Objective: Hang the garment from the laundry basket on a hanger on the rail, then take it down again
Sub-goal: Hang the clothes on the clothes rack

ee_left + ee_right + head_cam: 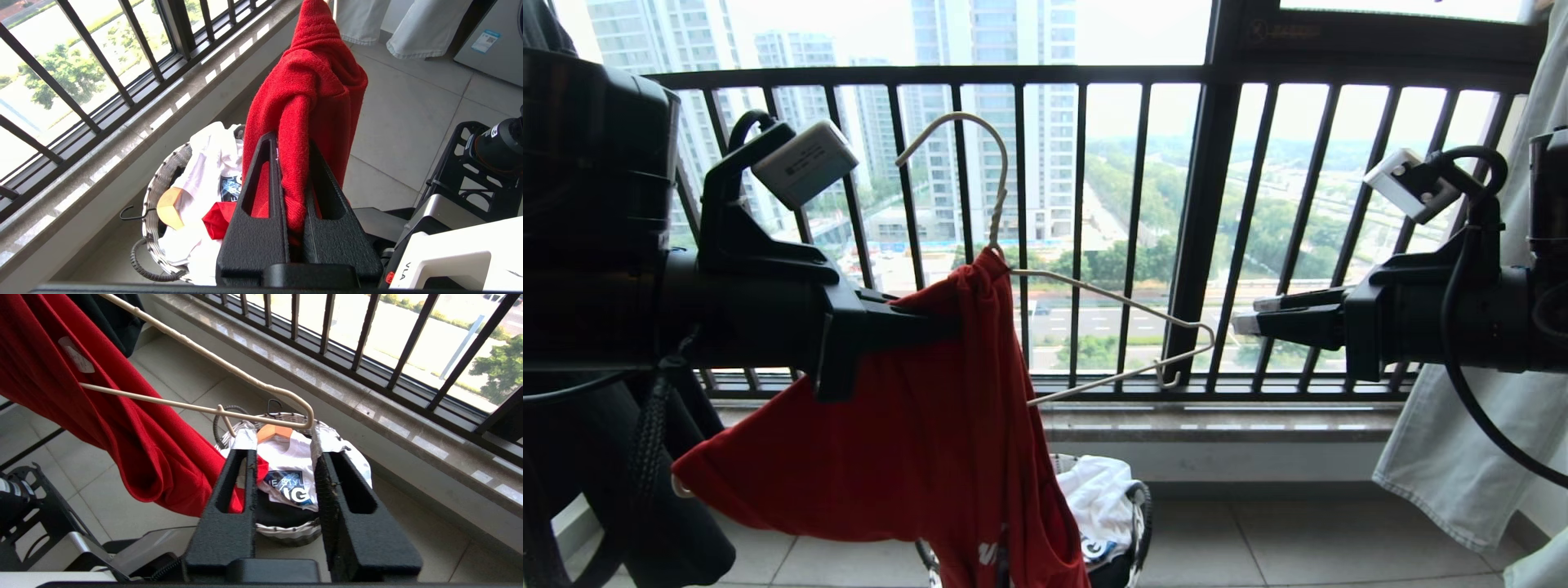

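My left gripper (947, 322) (291, 141) is shut on a bunched fold of the red garment (915, 441) (314, 81) (122, 428), high above the floor. The garment drapes over one side of the cream wire hanger (1111, 298) (204, 350); the hanger's other shoulder is bare and its hook points up, hooked on nothing. My right gripper (1241, 322) (284, 437) is open and empty, just short of the hanger's bare end. The laundry basket (1145, 514) (151, 204) (286, 531) stands on the floor below. The rail is out of view.
The black barred balcony railing (1094, 229) and a stone sill (1217, 420) run close behind. A pale garment (1462, 441) hangs at the right, a black one (686, 539) at the left. In the basket lie a white printed T-shirt (294, 457) and a wooden hanger (169, 208).
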Available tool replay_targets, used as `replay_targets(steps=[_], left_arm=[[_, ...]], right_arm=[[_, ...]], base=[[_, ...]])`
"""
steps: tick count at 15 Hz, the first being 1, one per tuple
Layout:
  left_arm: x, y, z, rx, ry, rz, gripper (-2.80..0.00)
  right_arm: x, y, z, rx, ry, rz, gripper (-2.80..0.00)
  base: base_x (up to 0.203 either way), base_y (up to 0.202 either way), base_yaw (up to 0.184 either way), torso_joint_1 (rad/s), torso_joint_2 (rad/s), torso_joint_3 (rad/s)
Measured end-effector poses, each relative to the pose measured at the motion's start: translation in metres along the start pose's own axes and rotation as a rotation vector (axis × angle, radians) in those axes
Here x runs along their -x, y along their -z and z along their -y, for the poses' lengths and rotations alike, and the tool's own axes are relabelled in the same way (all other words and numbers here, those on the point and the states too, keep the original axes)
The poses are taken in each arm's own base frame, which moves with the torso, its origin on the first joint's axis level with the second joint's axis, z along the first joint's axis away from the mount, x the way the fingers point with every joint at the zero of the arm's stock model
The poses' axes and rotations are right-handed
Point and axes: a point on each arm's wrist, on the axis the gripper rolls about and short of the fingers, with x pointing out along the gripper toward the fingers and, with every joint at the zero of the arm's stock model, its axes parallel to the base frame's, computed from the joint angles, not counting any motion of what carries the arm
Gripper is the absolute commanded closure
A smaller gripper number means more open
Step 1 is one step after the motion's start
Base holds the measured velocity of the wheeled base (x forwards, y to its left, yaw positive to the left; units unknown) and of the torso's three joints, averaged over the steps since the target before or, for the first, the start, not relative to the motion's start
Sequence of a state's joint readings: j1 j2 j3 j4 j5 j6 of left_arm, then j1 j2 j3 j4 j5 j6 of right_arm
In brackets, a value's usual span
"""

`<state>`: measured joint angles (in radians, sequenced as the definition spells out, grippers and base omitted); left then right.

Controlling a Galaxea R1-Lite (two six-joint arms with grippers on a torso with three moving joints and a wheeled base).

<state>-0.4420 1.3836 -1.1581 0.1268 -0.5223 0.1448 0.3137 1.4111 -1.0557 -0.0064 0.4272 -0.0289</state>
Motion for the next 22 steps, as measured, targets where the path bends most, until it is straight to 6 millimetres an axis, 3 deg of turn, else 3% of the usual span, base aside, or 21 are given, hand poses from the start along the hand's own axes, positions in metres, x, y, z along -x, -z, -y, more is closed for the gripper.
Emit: replay_targets(steps=[2,6,7,13,18,22], left_arm=[[0.002,-0.003,-0.003,0.022,-0.012,0.011,0.00],[0.006,-0.008,-0.006,0.050,-0.029,0.032,0.00],[0.007,-0.010,-0.006,0.056,-0.034,0.043,0.00],[0.017,-0.020,-0.018,0.092,-0.097,0.086,0.00],[0.020,-0.021,-0.019,0.091,-0.110,0.093,0.00],[0.022,-0.022,-0.021,0.089,-0.118,0.100,0.00]], right_arm=[[0.002,0.003,-0.005,-0.068,-0.017,-0.040,0.00],[-0.036,0.016,-0.026,-0.073,-0.134,-0.155,0.00],[-0.045,0.020,-0.032,-0.086,-0.161,-0.186,-2.80],[-0.092,0.044,-0.068,-0.171,-0.244,-0.330,-2.80],[-0.132,0.052,-0.073,-0.308,-0.172,-0.344,-2.80],[-0.149,0.057,-0.073,-0.352,-0.136,-0.348,-2.80]], base=[[0.000,0.000,0.000,0.000,0.00,0.000],[0.000,0.000,0.000,0.000,0.00,0.000],[0.000,0.000,0.000,0.000,0.00,0.000],[0.000,0.000,0.000,0.000,0.00,0.000],[0.000,0.000,0.000,0.000,0.00,0.000],[0.000,0.000,0.000,0.000,0.00,0.000]])
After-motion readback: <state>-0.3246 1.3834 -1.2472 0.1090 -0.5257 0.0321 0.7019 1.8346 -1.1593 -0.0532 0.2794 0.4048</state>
